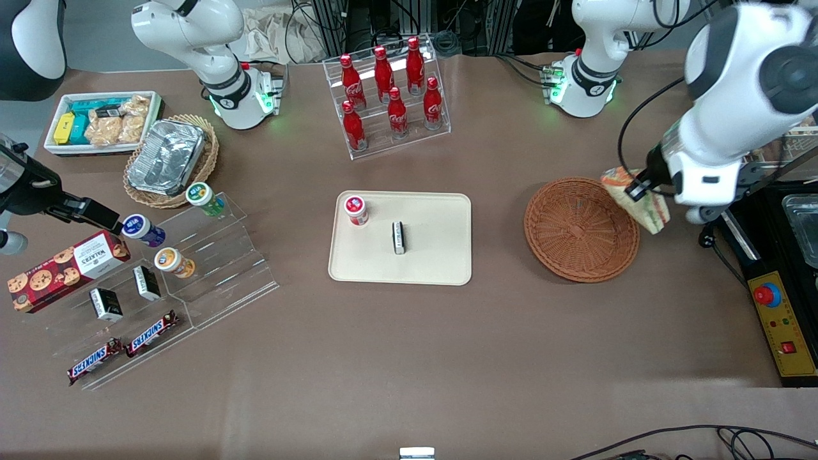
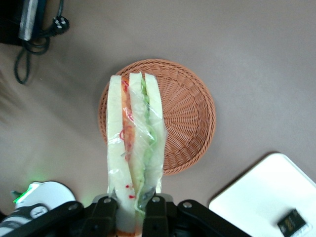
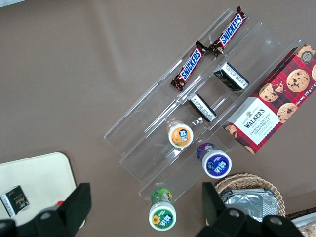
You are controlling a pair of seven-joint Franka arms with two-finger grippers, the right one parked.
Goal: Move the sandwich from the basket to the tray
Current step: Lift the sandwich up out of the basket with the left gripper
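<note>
My left gripper (image 1: pixel 639 190) is shut on the sandwich (image 1: pixel 641 201), a pale wedge with red, orange and green filling in clear wrap. It holds it in the air above the rim of the reddish-brown wicker basket (image 1: pixel 580 229) at the working arm's end. In the left wrist view the sandwich (image 2: pixel 134 138) stands out from between the gripper (image 2: pixel 131 213) fingers (image 2: pixel 102 217), over the empty basket (image 2: pixel 185 118). The cream tray (image 1: pixel 434 255) lies at the table's middle, beside the basket; a corner of it shows in the left wrist view (image 2: pixel 261 197).
On the tray stand a red-capped cup (image 1: pixel 356 210) and a small black box (image 1: pixel 399 237). A rack of red bottles (image 1: pixel 390 89) stands farther from the camera. A yellow control box (image 1: pixel 783 319) lies at the working arm's end. Snack shelves (image 1: pixel 153 281) lie toward the parked arm's end.
</note>
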